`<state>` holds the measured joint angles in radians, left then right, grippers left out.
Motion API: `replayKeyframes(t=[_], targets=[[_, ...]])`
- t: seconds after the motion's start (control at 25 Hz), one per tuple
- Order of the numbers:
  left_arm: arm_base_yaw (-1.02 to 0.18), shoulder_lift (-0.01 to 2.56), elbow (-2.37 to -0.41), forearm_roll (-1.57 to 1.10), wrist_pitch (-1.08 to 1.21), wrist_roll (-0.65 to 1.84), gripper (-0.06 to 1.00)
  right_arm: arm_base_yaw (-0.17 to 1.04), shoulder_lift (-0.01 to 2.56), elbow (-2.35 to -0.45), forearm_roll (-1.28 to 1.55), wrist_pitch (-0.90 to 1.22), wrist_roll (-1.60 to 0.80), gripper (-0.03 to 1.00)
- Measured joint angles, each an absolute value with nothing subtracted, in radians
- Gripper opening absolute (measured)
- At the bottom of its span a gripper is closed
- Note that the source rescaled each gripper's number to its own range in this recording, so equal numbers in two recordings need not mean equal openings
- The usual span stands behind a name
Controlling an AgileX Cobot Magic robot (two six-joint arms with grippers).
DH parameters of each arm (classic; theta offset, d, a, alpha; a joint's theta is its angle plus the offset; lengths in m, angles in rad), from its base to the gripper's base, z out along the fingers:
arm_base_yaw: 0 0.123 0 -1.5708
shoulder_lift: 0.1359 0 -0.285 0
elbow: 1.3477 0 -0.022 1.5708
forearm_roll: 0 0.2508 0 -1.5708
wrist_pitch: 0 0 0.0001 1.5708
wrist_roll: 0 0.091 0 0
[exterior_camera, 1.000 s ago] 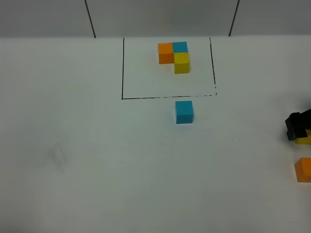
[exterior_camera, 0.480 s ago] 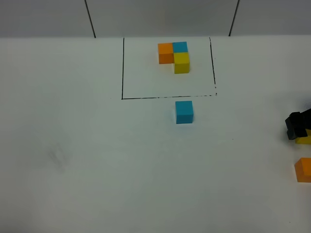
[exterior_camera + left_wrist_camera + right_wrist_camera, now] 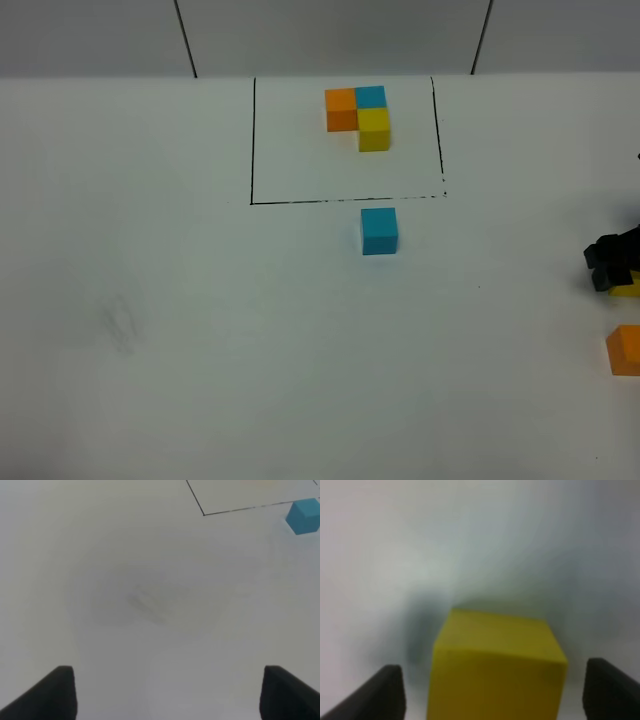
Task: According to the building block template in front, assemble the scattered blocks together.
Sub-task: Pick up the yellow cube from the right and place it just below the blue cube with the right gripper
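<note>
The building block template, an L of joined orange, blue and yellow cubes, sits inside the black drawn rectangle at the back. A loose blue cube lies just in front of the rectangle and also shows in the left wrist view. My right gripper is at the right edge, low over a loose yellow cube. In the right wrist view it is open, with the yellow cube between its fingers and gaps on both sides. A loose orange cube lies nearer the front. My left gripper is open and empty over bare table.
The white table runs back to a grey wall. A corner of the rectangle line shows in the left wrist view. The left arm does not show in the exterior view.
My right gripper has shifted slightly down over the yellow cube. The cubes and the template have not moved.
</note>
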<state>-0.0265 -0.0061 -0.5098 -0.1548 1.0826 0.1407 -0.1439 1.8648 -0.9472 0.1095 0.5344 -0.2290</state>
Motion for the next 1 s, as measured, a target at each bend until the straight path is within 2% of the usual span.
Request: replayKeyframes(t=[0.24, 0.32, 0.36, 0.4, 0.56, 0.68, 0.8, 1.0], targets=[[-0.026, -0.006, -0.51, -0.155, 1.083, 0.141, 0.63, -0.144, 1.865, -0.947, 0.11, 0.534, -0.225, 0.53], [-0.026, -0.006, -0.51, -0.155, 1.083, 0.141, 0.63, -0.144, 1.865, -0.947, 0.11, 0.541, -0.221, 0.4], [-0.026, -0.006, -0.51, -0.155, 1.083, 0.141, 0.63, -0.144, 1.865, -0.947, 0.11, 0.545, -0.215, 0.28], [-0.026, -0.006, -0.51, -0.155, 1.083, 0.141, 0.63, -0.144, 1.865, -0.947, 0.11, 0.55, -0.209, 0.26], [-0.026, -0.006, -0.51, -0.155, 1.083, 0.141, 0.63, -0.132, 1.863, -0.966, 0.099, 0.597, -0.193, 0.26], [-0.026, -0.006, -0.51, -0.155, 1.083, 0.141, 0.63, -0.075, 1.834, -1.01, 0.06, 0.679, -0.153, 0.26], [-0.026, -0.006, -0.51, -0.155, 1.083, 0.141, 0.63, 0.026, 1.766, -1.05, -0.029, 0.766, 0.023, 0.26], [-0.026, -0.006, -0.51, -0.155, 1.083, 0.141, 0.63, 0.271, 1.695, -1.076, -0.192, 0.905, 0.405, 0.26]])
